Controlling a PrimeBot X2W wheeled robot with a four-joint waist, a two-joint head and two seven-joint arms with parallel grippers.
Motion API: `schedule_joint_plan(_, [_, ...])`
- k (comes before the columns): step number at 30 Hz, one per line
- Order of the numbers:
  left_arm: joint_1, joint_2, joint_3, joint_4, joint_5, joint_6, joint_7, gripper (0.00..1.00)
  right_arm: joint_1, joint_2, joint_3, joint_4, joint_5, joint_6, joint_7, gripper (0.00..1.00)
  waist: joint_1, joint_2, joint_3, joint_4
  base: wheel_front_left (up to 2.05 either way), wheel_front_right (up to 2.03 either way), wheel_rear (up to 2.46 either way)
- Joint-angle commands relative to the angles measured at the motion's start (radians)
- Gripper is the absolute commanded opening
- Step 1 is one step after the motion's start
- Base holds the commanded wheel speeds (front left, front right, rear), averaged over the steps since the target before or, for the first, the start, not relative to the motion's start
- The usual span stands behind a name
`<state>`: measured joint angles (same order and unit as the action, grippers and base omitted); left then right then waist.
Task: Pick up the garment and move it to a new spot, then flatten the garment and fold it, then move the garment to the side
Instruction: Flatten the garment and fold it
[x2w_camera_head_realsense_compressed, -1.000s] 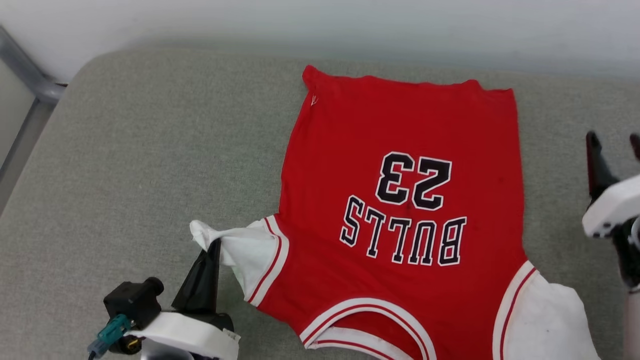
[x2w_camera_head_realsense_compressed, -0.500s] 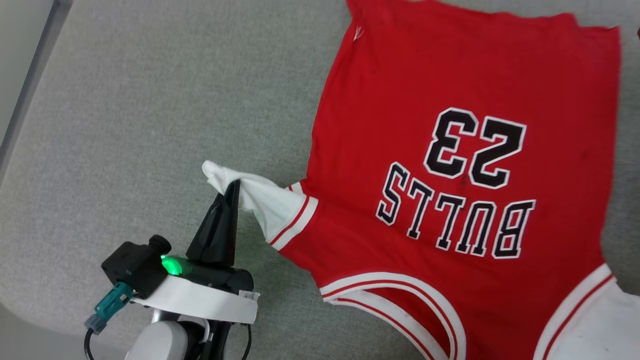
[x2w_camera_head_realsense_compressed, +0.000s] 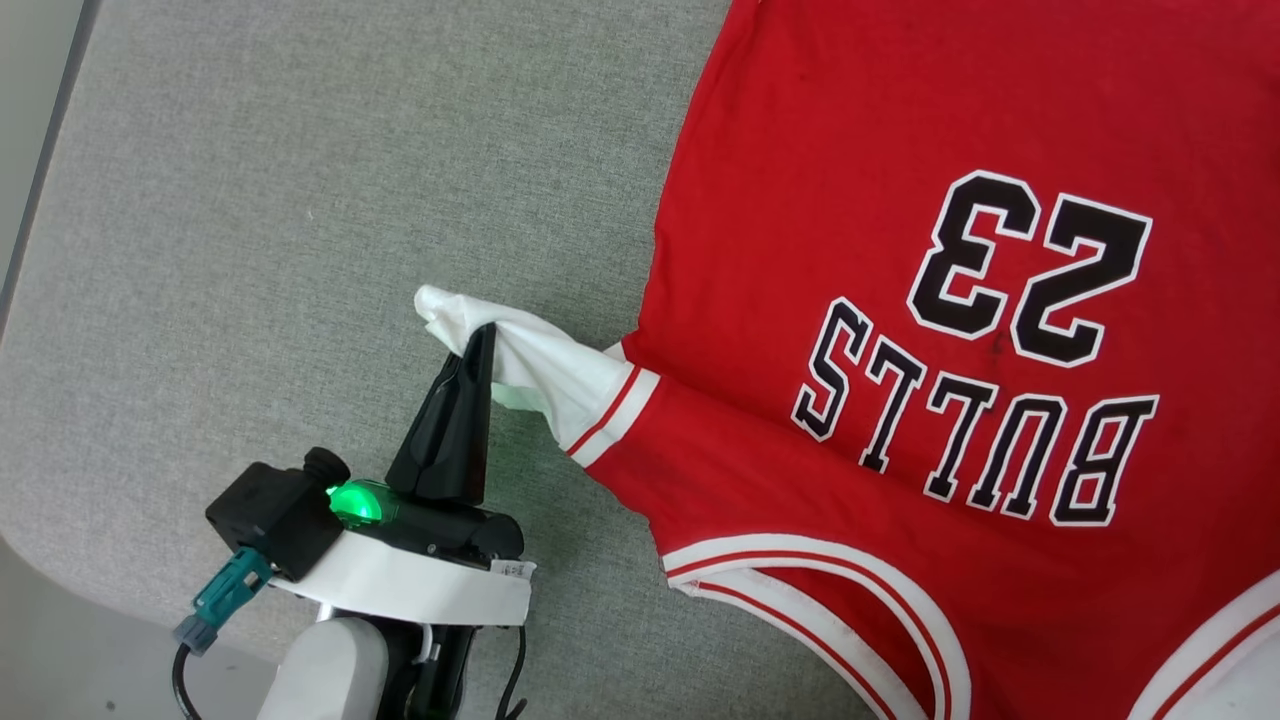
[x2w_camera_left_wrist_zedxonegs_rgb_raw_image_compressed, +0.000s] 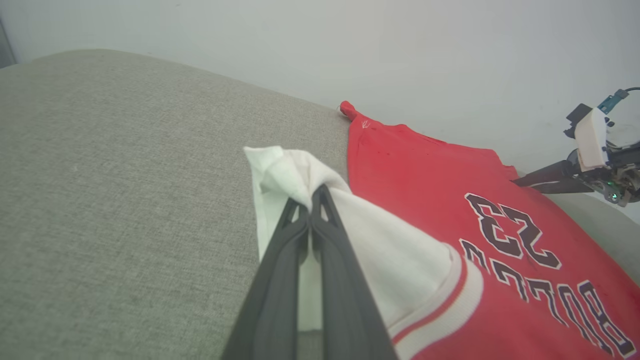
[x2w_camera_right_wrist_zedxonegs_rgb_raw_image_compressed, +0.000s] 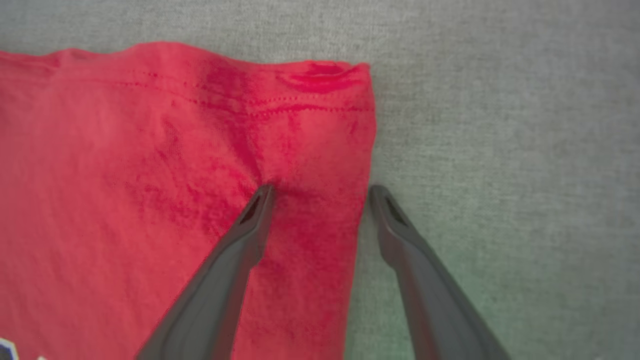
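The garment (x2w_camera_head_realsense_compressed: 850, 220), a red jersey with black white-outlined lettering and number, lies face up and mostly flat on the grey cushion, its collar toward me. My left gripper (x2w_camera_head_realsense_compressed: 483, 335) is shut on the garment's white sleeve (x2w_camera_head_realsense_compressed: 540, 375), pinching it up into a peak; the left wrist view has the sleeve (x2w_camera_left_wrist_zedxonegs_rgb_raw_image_compressed: 380, 240) bunched around the closed gripper (x2w_camera_left_wrist_zedxonegs_rgb_raw_image_compressed: 312, 197). My right gripper (x2w_camera_right_wrist_zedxonegs_rgb_raw_image_compressed: 320, 192) is open, its fingers straddling the garment's side edge near the hem corner (x2w_camera_right_wrist_zedxonegs_rgb_raw_image_compressed: 320, 100), one fingertip on the red cloth, the other on the cushion.
The grey fabric cushion (x2w_camera_head_realsense_compressed: 300, 200) stretches wide to the left of the garment, its rounded front corner at the lower left. A pale wall (x2w_camera_left_wrist_zedxonegs_rgb_raw_image_compressed: 350, 45) rises behind it. The right arm (x2w_camera_left_wrist_zedxonegs_rgb_raw_image_compressed: 595, 150) reaches in over the garment's far side.
The head camera has tilted down and turned, so the whole scene has shifted up and right. My left gripper stays shut on the sleeve, which now looks drawn out more tautly.
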<state>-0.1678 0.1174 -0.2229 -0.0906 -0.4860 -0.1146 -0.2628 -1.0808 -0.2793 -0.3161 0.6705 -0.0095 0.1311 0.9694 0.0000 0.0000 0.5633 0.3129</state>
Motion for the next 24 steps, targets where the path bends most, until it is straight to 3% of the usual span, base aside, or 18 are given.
schedule_joint_plan(1, [-0.002,-0.001,0.004,0.008,0.001,-0.003,-0.003,0.00,0.064,0.022,-0.011,0.053,-0.015,-0.001,0.055,1.00,0.0000,0.0000,0.001,0.000,0.00,0.00,0.00])
schedule_joint_plan(2, [-0.001,-0.002,0.006,0.013,0.004,-0.004,-0.003,0.00,0.071,0.026,-0.016,0.052,-0.026,-0.001,0.079,1.00,0.0000,0.0000,0.000,0.000,0.00,0.00,0.00])
schedule_joint_plan(3, [-0.002,-0.002,0.007,0.018,0.007,-0.007,-0.003,0.00,0.073,0.029,-0.020,0.046,-0.032,-0.001,0.093,0.50,0.0000,0.0000,0.001,-0.001,0.00,0.00,0.00])
schedule_joint_plan(4, [-0.003,0.000,0.005,0.025,0.009,-0.007,-0.003,0.00,0.076,0.031,-0.025,0.041,-0.034,-0.001,0.106,0.18,0.0000,0.0000,0.000,-0.001,0.00,0.00,0.00])
schedule_joint_plan(5, [-0.005,0.001,0.004,0.028,0.010,-0.009,-0.003,0.00,0.077,0.035,-0.030,0.034,-0.034,-0.001,0.112,0.00,0.0000,0.0000,-0.001,-0.001,0.00,0.00,0.00])
schedule_joint_plan(11, [-0.007,0.002,0.002,0.055,0.012,-0.014,-0.003,0.00,0.065,0.021,-0.034,-0.034,-0.029,-0.001,0.093,0.00,0.0000,0.0000,-0.033,-0.002,0.00,0.00,0.00])
schedule_joint_plan(17, [0.021,0.009,0.021,0.086,0.010,-0.014,-0.003,0.00,0.098,-0.039,0.027,-0.142,0.020,-0.001,0.062,0.00,0.0000,0.0000,-0.107,-0.021,0.00,0.00,0.00])
schedule_joint_plan(24, [0.072,0.034,0.043,0.127,0.023,0.003,0.004,0.00,0.328,-0.097,0.075,-0.335,0.143,-0.001,0.055,0.00,0.0000,0.0000,-0.225,-0.072,0.00,0.00,0.00])
